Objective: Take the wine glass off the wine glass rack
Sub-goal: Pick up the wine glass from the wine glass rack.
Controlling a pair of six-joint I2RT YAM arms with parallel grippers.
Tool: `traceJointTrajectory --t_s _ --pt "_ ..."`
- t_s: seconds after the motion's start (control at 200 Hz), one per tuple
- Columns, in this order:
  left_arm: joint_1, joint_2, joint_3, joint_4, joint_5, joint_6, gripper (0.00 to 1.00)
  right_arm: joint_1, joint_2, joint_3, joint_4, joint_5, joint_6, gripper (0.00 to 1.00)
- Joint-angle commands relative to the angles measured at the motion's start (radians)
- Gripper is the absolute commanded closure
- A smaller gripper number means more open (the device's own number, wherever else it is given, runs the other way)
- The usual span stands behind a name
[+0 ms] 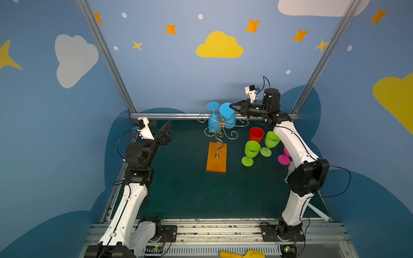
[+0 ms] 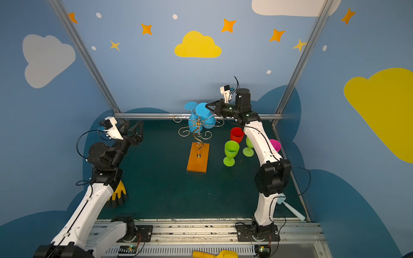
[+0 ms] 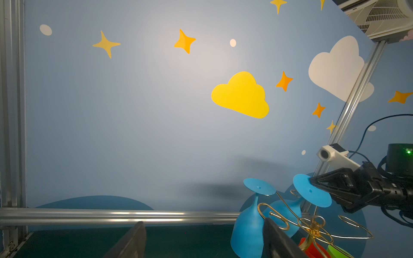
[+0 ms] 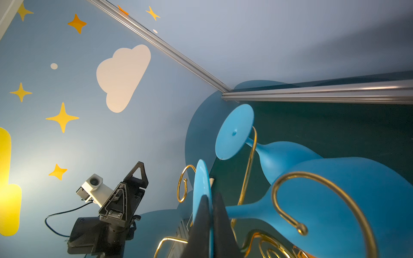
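Nearest lies the metal front rail [image 1: 223, 231]; beyond it the dark table [image 1: 190, 196] carries the wine glass rack [image 1: 216, 160] toward its far edge. Bowl-down from the scrolls hangs the blue wine glass [image 1: 230, 120], a second blue glass [image 1: 212, 106] just beside it. The right gripper [image 4: 211, 198] is pinched shut on the first glass's thin foot rim; the left gripper [image 1: 159, 129] gapes empty near the far left corner. Likely light, stiff, slick plastic: that edge pinch may pivot, the stem looks surer, and the wiry rack could drag along.

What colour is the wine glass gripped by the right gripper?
Light blue; the wine glass shows best in the right wrist view.
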Motion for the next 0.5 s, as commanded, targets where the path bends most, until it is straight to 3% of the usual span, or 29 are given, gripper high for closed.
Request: traceJointTrajectory --t_s 0.0,0.496 --pt "0.005 -0.022 -0.006 0.025 0.001 0.002 0.19 0.007 0.042 0.074 0.028 0.015 0.002 1.00" --pt "0.008 -0.027 -0.009 0.021 -0.007 0.011 0.19 -0.013 0.159 0.206 0.084 0.061 0.021 1.00"
